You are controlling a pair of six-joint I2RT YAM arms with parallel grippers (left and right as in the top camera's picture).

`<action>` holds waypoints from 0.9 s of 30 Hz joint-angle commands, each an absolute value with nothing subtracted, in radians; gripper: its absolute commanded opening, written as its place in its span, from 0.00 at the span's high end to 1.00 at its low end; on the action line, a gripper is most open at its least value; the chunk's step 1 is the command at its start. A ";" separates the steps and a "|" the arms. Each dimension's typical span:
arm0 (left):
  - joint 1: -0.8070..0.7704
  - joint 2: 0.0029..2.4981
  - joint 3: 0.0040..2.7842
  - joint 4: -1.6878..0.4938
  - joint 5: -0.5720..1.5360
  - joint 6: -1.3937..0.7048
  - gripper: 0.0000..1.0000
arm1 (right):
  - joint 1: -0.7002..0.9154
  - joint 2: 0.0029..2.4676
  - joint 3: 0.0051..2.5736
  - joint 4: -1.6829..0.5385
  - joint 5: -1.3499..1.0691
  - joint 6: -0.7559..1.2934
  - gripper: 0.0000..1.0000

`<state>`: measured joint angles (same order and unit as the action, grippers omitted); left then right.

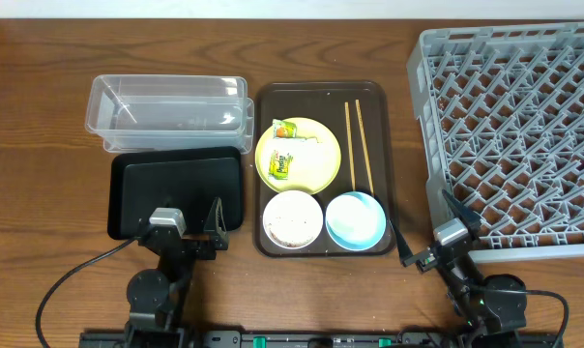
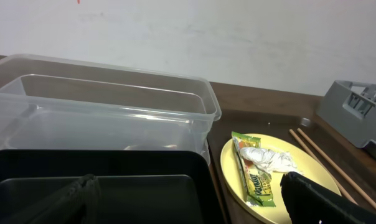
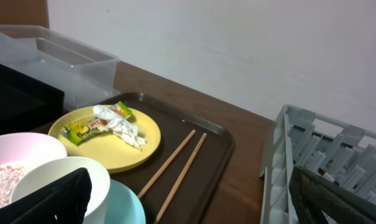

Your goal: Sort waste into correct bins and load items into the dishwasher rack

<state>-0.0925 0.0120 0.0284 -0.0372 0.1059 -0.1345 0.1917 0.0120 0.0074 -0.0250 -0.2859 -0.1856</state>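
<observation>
Sorting is not yet starting; both arms are sitting at the near tabletop (image 1: 41, 145) edge.

- Left end effector (image 1: 189, 227) is hovering at the black tray (image 1: 176, 184) near rim, fingers apart, empty.
- Right end effector (image 1: 435, 232) is sitting by the rack (image 1: 524, 135) corner, fingers apart, empty.
- Wrapper (image 1: 284, 164) and white scrap (image 2: 272, 160) are lying on the plate (image 1: 321, 164), inside the serving tray (image 1: 379, 97).
- Chopsticks (image 1: 358, 145) are lying just right of the plate.

Likely next: the left arm reaching across for the wrapper, which is flat and probably needs a low pinch. The space above the plate is open; the clear tub (image 1: 166, 82) is crowding the left.
</observation>
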 commanded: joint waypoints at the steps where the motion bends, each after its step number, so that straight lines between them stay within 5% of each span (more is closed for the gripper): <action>1: -0.087 0.005 0.004 -0.058 0.120 -0.139 0.05 | 0.184 0.007 0.006 -0.015 -0.329 -0.171 0.01; 16: -0.087 0.076 0.212 -0.012 0.307 -0.140 0.05 | 0.183 0.062 0.221 -0.012 -0.368 0.089 0.01; 27: -0.089 0.674 0.808 -0.480 0.497 -0.154 0.05 | 0.183 0.719 0.781 -0.404 -0.348 0.031 0.01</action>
<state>-0.0925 0.5507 0.6895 -0.4259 0.3923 -0.1486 0.1909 0.5705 0.6777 -0.3458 -0.3584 0.0605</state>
